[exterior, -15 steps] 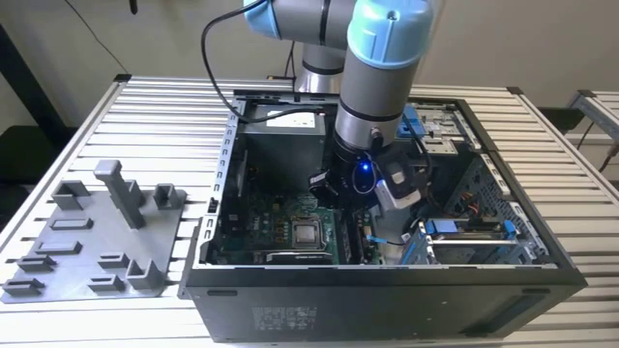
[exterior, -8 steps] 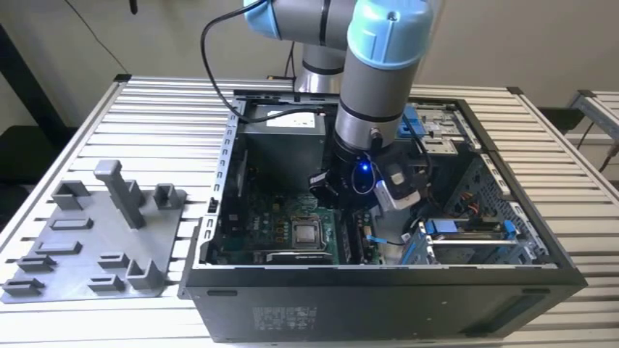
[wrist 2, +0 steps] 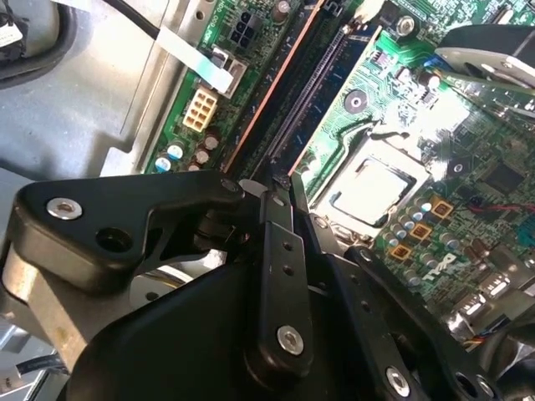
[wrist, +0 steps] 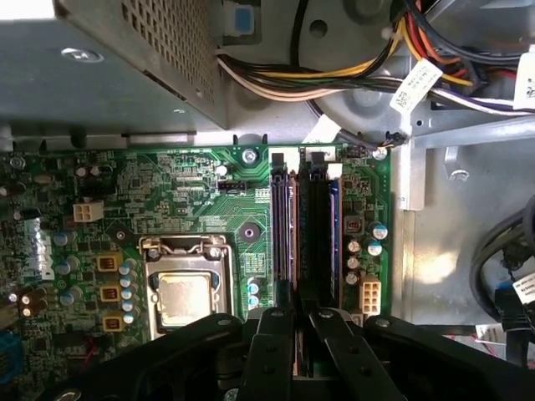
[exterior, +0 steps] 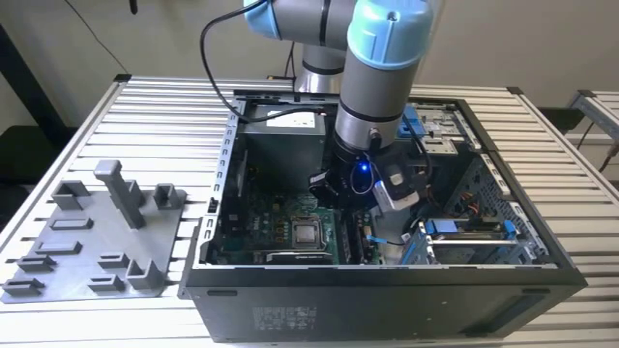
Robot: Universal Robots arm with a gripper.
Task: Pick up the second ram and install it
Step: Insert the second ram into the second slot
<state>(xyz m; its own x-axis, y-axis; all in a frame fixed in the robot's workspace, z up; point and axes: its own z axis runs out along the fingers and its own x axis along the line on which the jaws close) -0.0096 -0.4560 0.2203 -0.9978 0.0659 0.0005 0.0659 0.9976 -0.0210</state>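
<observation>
In the first wrist view the tool (wrist: 303,330), low in the frame, is closed narrow on the second ram (wrist: 303,355) above the memory slots (wrist: 318,234); I judge it must stay straight with the slot.

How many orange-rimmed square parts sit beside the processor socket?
3 orange-rimmed squares in a row along the processor socket, first wrist view: one, the middle one, and one nearest the gripper, whose body may hide more.
</observation>
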